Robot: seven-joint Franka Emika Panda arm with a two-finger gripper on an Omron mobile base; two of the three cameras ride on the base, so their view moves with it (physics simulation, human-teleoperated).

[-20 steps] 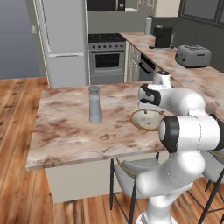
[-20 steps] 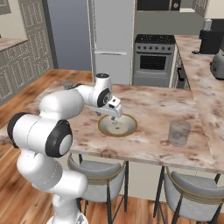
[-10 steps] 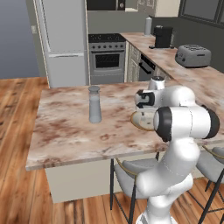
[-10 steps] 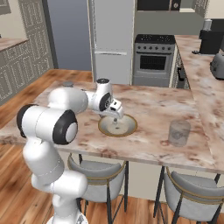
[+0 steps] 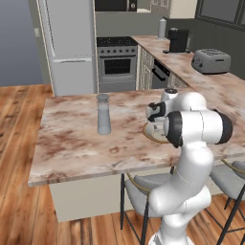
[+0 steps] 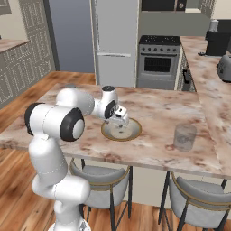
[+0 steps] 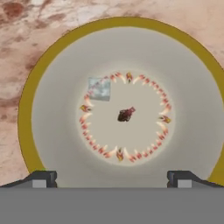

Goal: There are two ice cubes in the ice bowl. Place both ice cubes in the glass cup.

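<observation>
One ice cube point(image 7: 99, 88) lies on the floor of the bowl point(image 7: 57, 65), just inside the ring of small red and orange marks painted there, off to one side of the dark spot at the centre. I can make out only this one cube in the bowl; where the second one is, I cannot tell. It looks small, hard and glassy, so I would judge it light but slippery, likely to skate across the smooth glazed bottom if nudged off-centre. The best hold is probably across two opposite flat faces, squarely, with the fingers coming straight down on either side.

The gripper point(image 6: 121, 118) hangs over the bowl with its jaws spread wide and nothing between them; the two dark fingertips point(image 7: 41, 178) are apart from the cube.

The bowl sits on the marble island top point(image 6: 153, 108). The glass point(image 6: 184, 136) stands well apart from it along the same counter.
</observation>
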